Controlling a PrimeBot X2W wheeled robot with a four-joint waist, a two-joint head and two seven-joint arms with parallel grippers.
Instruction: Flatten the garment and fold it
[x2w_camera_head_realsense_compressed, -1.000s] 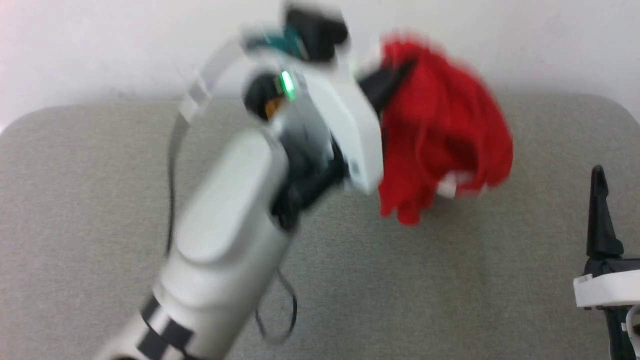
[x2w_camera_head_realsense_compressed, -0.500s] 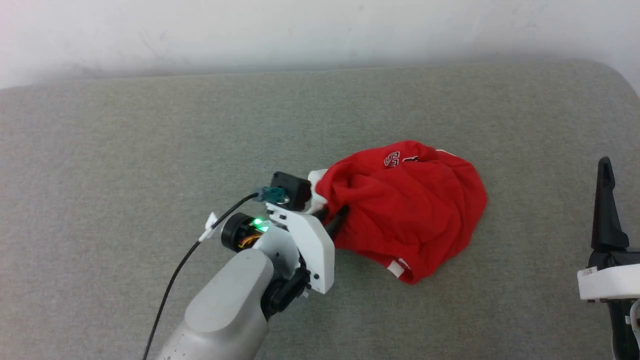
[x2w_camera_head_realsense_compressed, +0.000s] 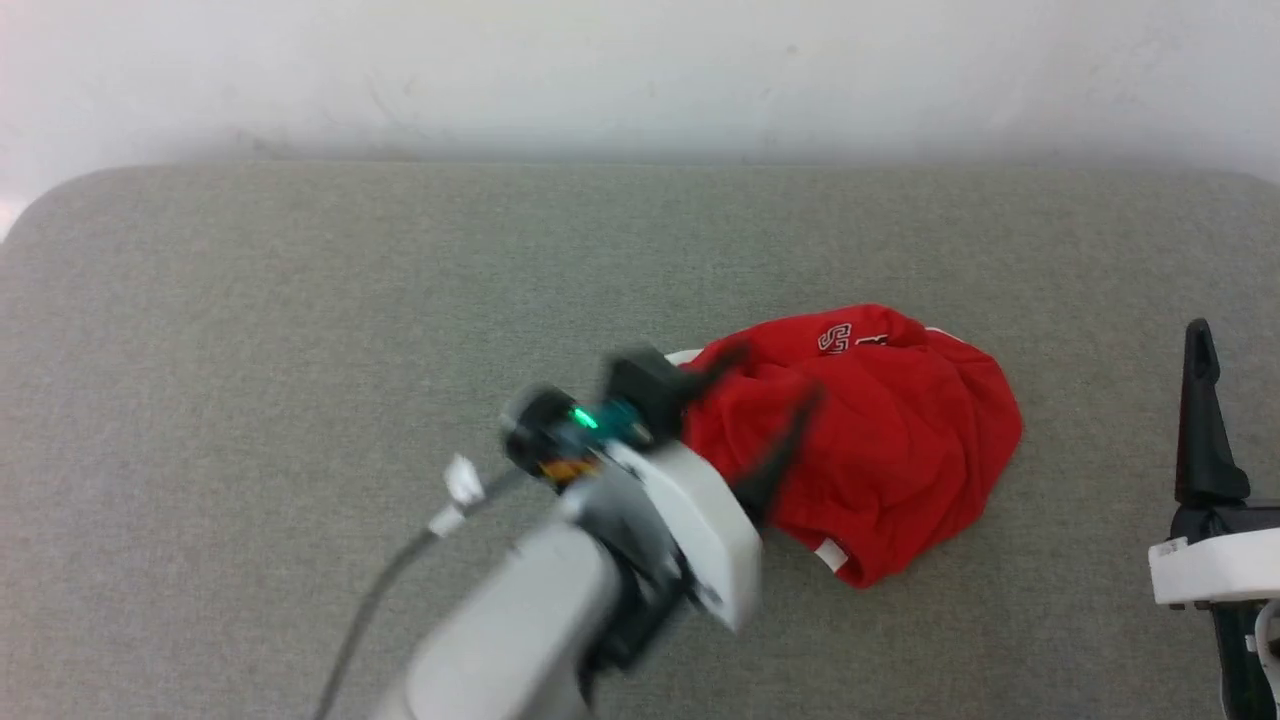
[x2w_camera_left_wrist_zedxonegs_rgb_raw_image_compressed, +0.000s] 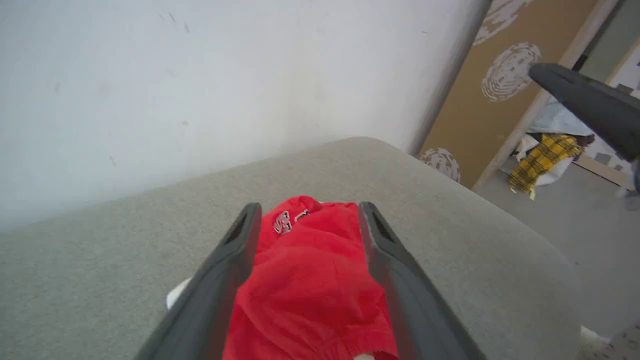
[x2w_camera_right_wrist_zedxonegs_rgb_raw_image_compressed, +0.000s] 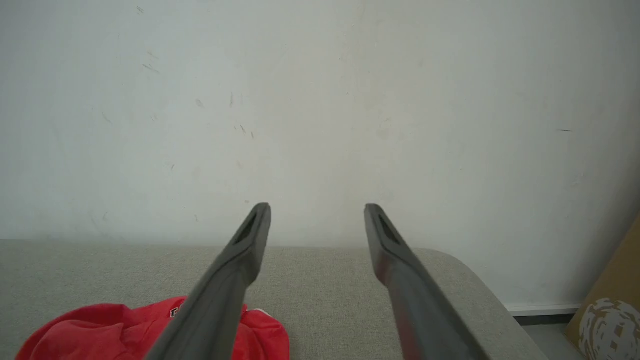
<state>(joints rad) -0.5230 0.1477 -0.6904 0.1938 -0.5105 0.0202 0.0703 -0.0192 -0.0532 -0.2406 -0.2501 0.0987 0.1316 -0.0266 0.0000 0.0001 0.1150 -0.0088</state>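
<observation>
Grey padded surface (x2w_camera_head_realsense_compressed: 250, 350): woven fabric with rounded corners, set against a white wall (x2w_camera_head_realsense_compressed: 600, 70).
Black cable (x2w_camera_head_realsense_compressed: 380, 590): runs along the left arm's pale forearm; blurred in the head view.
Green light (x2w_camera_head_realsense_compressed: 583, 418): lit on the left wrist, just left of the shorts.
Left gripper (x2w_camera_head_realsense_compressed: 770, 390): both dark fingers spread wide and pointing over the left side of the red heap. The left wrist view shows red cloth in the gap between them and nothing pinched. Whether the fingers touch the cloth cannot be told.
Red basketball shorts (x2w_camera_head_realsense_compressed: 900, 440): a crumpled mound lying on the padded surface, right of centre, not flattened.
White print (x2w_camera_head_realsense_compressed: 840, 337): partly showing on the far top of the mound, unreadable.
White trim (x2w_camera_head_realsense_compressed: 830, 553): a small piece shows at the near edge.
Right gripper (x2w_camera_right_wrist_zedxonegs_rgb_raw_image_compressed: 317, 207): fingers wide apart with nothing between them, well apart from the shorts, aimed at the wall.
Right gripper finger (x2w_camera_head_realsense_compressed: 1205, 430): stands upright at the far right of the head view.
Brown board (x2w_camera_left_wrist_zedxonegs_rgb_raw_image_compressed: 480, 100): pale round patterns, beyond the surface's right end.
Yellow checked cloth (x2w_camera_left_wrist_zedxonegs_rgb_raw_image_compressed: 542, 157): on the floor beside that board.
</observation>
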